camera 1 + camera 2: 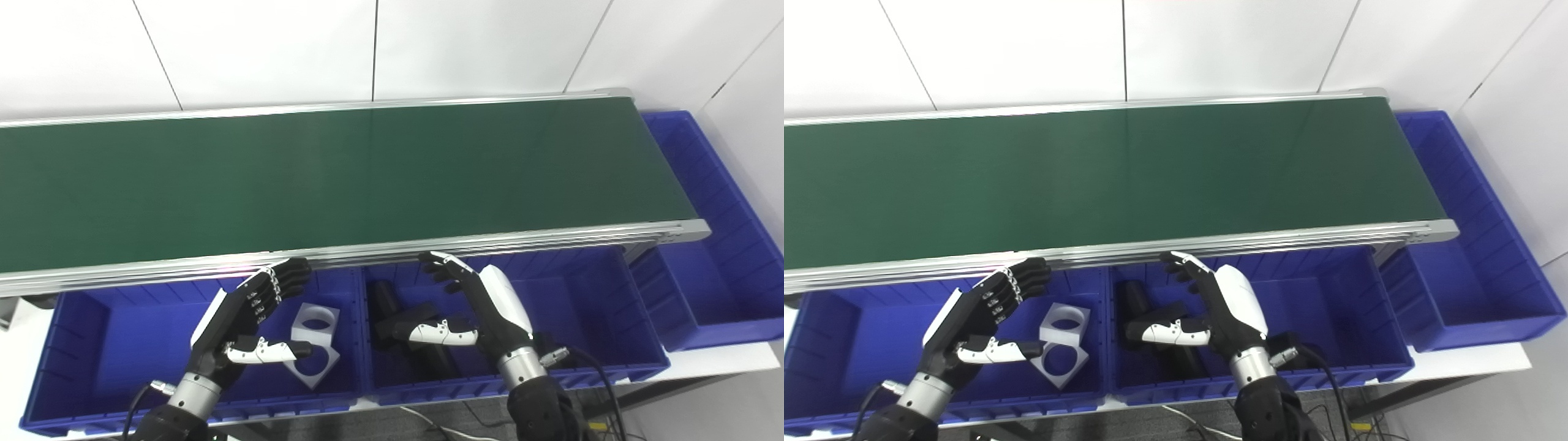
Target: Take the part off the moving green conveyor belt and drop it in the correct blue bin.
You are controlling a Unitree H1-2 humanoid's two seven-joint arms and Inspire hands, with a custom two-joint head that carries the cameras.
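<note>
Waiting with both hands spread and empty over the bins; I see no part on the conveyor belt [343, 184].

I keep my left hand [245, 318] above the white parts [315, 343], right hand [471, 306] above what look like black ones [398, 324], ready to reach.

Green belt [343, 177] bare — free passage above (metal rail [380, 248] along near edge)

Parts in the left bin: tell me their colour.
White parts, clearest in the left eye view.

Bins [104, 343] before conveyor belt [343, 177]; parts [315, 343] inside.
</note>
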